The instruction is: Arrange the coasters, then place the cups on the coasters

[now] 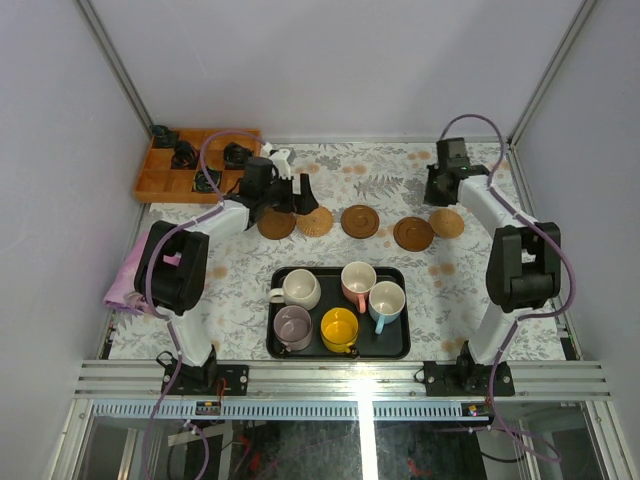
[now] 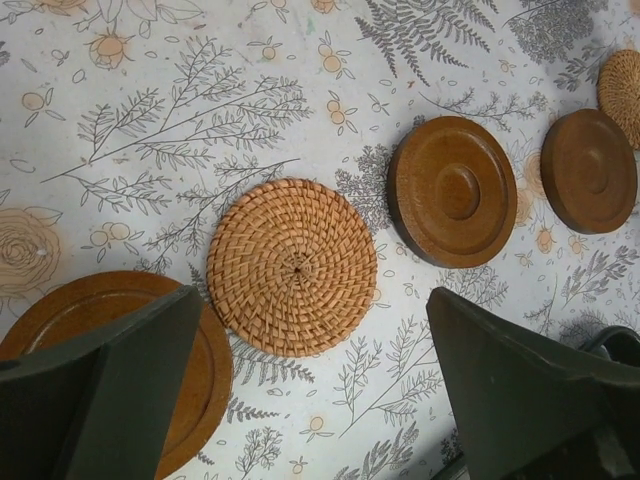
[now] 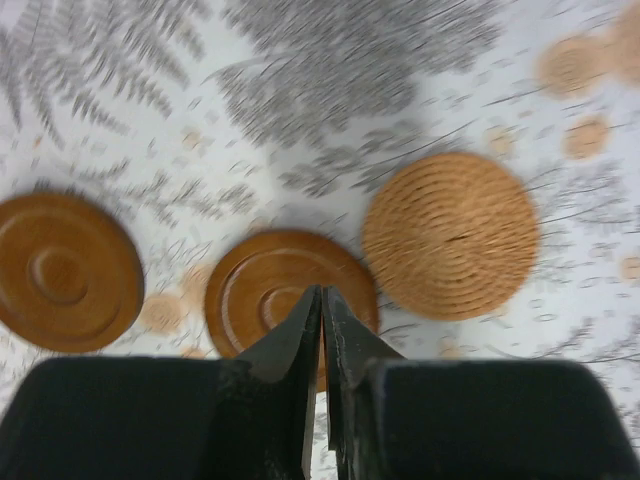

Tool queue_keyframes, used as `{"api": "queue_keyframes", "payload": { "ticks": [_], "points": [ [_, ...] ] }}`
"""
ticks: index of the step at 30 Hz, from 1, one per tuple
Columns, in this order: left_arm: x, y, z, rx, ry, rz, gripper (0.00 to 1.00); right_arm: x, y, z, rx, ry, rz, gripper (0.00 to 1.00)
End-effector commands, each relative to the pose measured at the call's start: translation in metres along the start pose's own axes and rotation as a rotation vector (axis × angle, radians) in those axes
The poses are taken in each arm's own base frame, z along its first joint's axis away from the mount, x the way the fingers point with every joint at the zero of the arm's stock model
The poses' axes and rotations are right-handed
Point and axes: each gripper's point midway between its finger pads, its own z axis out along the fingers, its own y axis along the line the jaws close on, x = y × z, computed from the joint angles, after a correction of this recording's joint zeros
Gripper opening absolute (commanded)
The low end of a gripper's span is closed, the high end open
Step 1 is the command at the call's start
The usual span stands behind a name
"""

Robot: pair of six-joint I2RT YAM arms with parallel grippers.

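We see left claw point(image 2: 312, 300) wide open, holding nothing, over the round woven rattan coaster point(image 2: 293, 267). Right claw point(image 3: 320, 298) shut, empty, above a ringed brown wooden coaster point(image 3: 255, 290). Only the top view shows five ceramic cups point(image 1: 358, 280) in the black rectangular tray point(image 1: 395, 340).

Pale grey walls point(image 1: 330, 60), fern-printed tablecloth point(image 1: 240, 290), aluminium rail point(image 1: 340, 378), perhaps glass point(image 1: 300, 440) below.

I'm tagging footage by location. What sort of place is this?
Probably a lab robot cell, not a home: white panel walls and an aluminium frame enclose the workspace, the left arm and right arm are bolted at its near edge, over a floral tablecloth.
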Motion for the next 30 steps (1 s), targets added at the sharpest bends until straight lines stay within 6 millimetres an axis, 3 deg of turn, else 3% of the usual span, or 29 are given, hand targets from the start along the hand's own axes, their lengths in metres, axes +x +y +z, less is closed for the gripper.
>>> {"api": "queue_keyframes", "payload": {
  "ticks": [1,8,11,12,15,17,25,30],
  "points": [
    [-0.005,0.003,-0.010,-0.021,-0.033,0.003,0.95,0.032,0.041,0.007,-0.079,0.063,-0.116,0.08],
    [0.002,0.012,-0.018,-0.066,-0.034,-0.016,0.88,0.055,0.051,0.022,-0.083,0.136,-0.137,0.08],
    [0.002,0.015,-0.025,-0.077,-0.051,-0.035,0.79,0.061,0.048,0.025,-0.066,0.158,-0.140,0.08],
    [0.002,0.015,-0.027,-0.071,-0.055,-0.040,0.71,0.063,0.047,0.026,-0.063,0.168,-0.140,0.08],
    [0.000,0.015,-0.034,-0.075,-0.073,-0.055,0.24,0.074,0.045,0.028,-0.057,0.201,-0.136,0.08],
    [-0.001,0.015,-0.038,-0.076,-0.086,-0.060,0.13,0.082,0.045,0.028,-0.056,0.218,-0.135,0.07],
    [0.001,0.018,-0.046,-0.099,-0.077,-0.063,0.09,0.109,0.036,0.033,-0.018,0.289,-0.121,0.07],
    [0.000,0.021,-0.052,-0.123,-0.085,-0.059,0.10,0.115,0.036,0.040,-0.016,0.307,-0.121,0.07]
  ]
}}
